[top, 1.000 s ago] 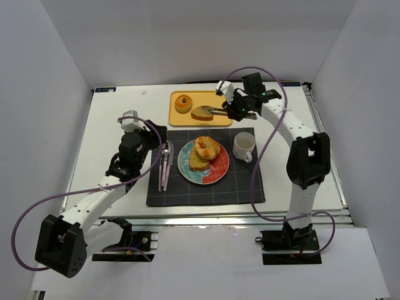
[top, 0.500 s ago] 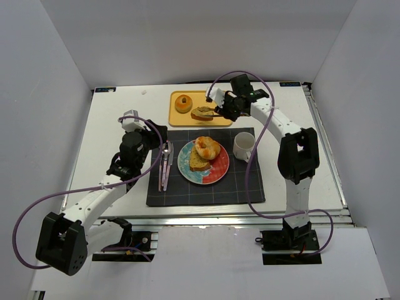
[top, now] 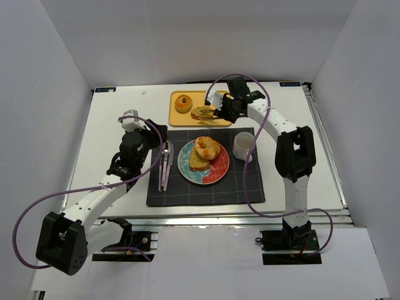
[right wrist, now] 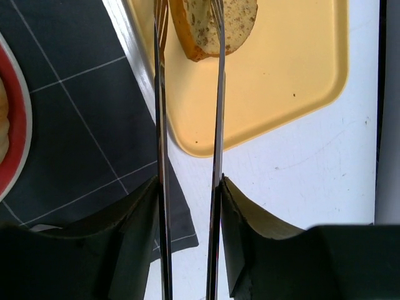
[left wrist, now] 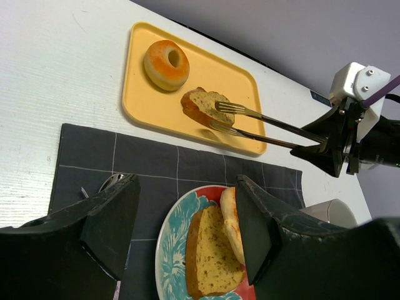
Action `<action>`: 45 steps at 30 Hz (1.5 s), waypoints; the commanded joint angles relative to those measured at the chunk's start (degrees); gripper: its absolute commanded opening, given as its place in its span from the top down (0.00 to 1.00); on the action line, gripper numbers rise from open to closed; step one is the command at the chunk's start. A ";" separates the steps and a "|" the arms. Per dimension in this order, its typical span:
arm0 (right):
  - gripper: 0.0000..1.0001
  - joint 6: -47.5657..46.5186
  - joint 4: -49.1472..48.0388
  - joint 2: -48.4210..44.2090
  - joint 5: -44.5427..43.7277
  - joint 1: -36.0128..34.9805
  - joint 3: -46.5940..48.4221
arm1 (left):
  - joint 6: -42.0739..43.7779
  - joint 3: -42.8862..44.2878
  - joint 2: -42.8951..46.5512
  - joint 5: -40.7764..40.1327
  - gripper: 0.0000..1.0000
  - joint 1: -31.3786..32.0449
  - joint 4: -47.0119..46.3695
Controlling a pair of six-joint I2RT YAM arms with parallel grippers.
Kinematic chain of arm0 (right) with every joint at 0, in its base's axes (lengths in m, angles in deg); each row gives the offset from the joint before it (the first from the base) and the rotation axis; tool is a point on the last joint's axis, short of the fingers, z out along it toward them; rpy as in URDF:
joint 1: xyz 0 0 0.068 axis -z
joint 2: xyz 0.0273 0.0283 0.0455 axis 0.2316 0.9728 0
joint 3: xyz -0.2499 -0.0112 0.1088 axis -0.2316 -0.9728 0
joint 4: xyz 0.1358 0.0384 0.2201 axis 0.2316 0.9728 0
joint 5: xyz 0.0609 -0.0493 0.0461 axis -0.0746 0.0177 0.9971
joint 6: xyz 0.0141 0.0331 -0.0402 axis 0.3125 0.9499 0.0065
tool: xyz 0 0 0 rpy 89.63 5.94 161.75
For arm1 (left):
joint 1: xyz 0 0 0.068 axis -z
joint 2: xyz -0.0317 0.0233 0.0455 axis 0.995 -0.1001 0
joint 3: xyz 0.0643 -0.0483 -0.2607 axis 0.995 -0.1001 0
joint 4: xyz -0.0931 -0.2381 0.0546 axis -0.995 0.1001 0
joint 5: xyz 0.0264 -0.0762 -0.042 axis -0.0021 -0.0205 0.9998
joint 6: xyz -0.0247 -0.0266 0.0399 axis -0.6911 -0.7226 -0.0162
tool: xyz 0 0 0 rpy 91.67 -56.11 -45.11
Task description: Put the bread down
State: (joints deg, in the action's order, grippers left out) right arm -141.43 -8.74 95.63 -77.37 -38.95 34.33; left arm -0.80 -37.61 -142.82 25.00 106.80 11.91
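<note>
The right fingers (top: pixel 226 110) reach over the yellow tray (left wrist: pixel 144 100) at the middle of the far edge of the white surface (top: pixel 112 125); they are pressed in against the handles of a pair of fork-tipped tongs (left wrist: pixel 262 125), and the wrist view shows the two metal arms running side by side between the black pads. The tines are open around one tan bread slice (left wrist: pixel 197 105), not yet gripping it; the slice lies on the middle of the tray, tilted, with its shadow on the tray floor just beside it. A small round orange bun (left wrist: pixel 166 64) sits on the tray's left part, near the slice but apart from it.

Toward the near edge lies a dark gridded placemat (top: pixel 206 190); a red and teal plate (top: pixel 219 170) rests at its middle. A second bread slice (top: pixel 197 164) lies on the plate's left half; the glazed knotted roll (top: pixel 207 147) sits on the plate's far side, touching that slice. A white cup (top: pixel 244 145) stands on the mat just right of the plate; cutlery (top: pixel 165 164) lies on the mat's left strip.

The left fingers (top: pixel 154 133) hover over the far left corner of the mat, spread wide with nothing between them.
</note>
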 commanded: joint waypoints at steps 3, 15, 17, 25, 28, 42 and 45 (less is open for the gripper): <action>0.54 -1.41 -2.75 1.50 -3.22 -1.07 2.53 | -0.23 0.57 0.28 0.32 0.28 -0.40 -1.52; 0.94 -0.89 -2.92 -2.35 -1.82 -1.68 0.16 | 0.03 0.75 1.07 -0.12 0.28 -0.48 -1.08; 0.95 0.43 -3.28 -4.20 -1.20 -1.60 -0.02 | 0.03 0.66 1.33 -0.30 0.28 -0.48 -0.99; 0.96 5.79 -1.53 -18.17 5.38 -1.42 -6.76 | 0.20 1.01 0.89 -0.30 0.28 -0.48 -0.91; 0.96 6.15 -0.73 -24.84 8.99 -1.33 -12.04 | 0.29 1.19 0.63 -0.04 0.28 -0.66 -0.91; 0.91 5.79 -1.87 -46.39 12.78 -1.33 -37.19 | -0.32 1.10 0.01 1.63 0.28 -0.84 -1.08; 0.89 5.62 -1.44 -46.57 12.95 -1.33 -38.87 | -0.41 1.45 -0.16 1.90 0.28 -0.75 -0.82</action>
State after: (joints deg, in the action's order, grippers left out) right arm -135.86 -8.66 50.69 -66.27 -40.26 -3.99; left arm -0.93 -37.61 -143.03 25.72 106.43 11.89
